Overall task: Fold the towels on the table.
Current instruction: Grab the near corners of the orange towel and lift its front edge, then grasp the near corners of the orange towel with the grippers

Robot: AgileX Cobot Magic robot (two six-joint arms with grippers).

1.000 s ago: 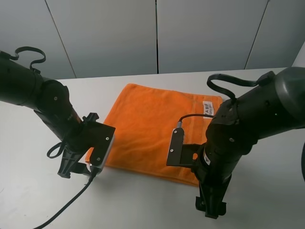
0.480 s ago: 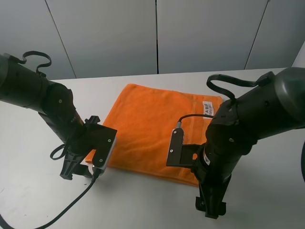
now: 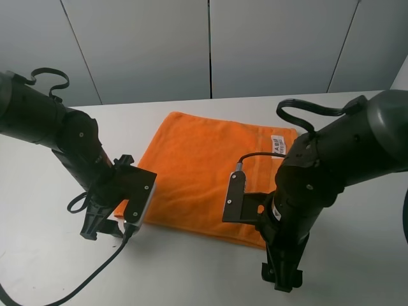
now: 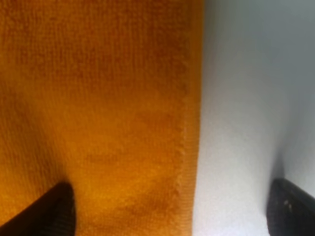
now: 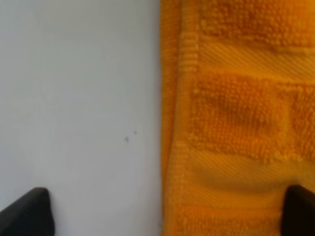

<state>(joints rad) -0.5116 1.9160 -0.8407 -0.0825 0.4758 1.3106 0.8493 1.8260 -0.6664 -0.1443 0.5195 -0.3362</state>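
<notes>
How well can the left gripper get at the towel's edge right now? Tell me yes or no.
Probably yes. The left gripper is open and its jaws straddle the edge of the towel, one over cloth, the other over the bare table; nothing lies in the way.

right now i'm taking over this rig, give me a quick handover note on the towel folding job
Left gripper: open, holding nothing, astride the edge of the bright orange terry-cloth towel at its near left corner.
Right gripper: open, holding nothing, astride the towel's edge at the near right corner.
Towel: lying flat on the plain white table, no fold visible.
Done: both grippers lined up at the edge.
Left: grasp the corners, then fold.
</notes>
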